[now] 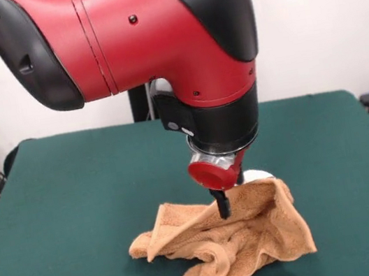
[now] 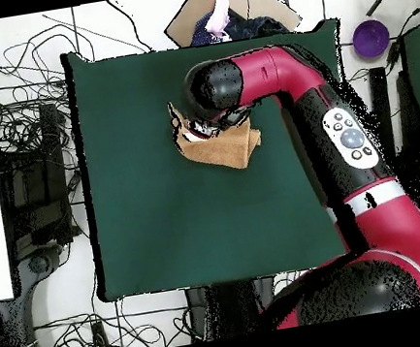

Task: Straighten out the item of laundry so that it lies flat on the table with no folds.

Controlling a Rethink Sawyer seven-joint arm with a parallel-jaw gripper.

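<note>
Green felt worktop (image 1: 74, 199) with pale wall behind | orange-tan towel (image 1: 244, 241) lies crumpled and folded near the front-view near edge, right of centre, part lifted | end effector (image 1: 222, 206) hovering above the raised folds, gripper open | red and black arm (image 2: 346, 140) descends above it

Tangled cables (image 2: 27, 141) lie on the floor beside one table edge; a purple bowl (image 2: 370, 36) sits past the opposite edge.

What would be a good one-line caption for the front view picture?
A red robot arm lowers its gripper onto a crumpled orange towel lying on a green table.
</note>
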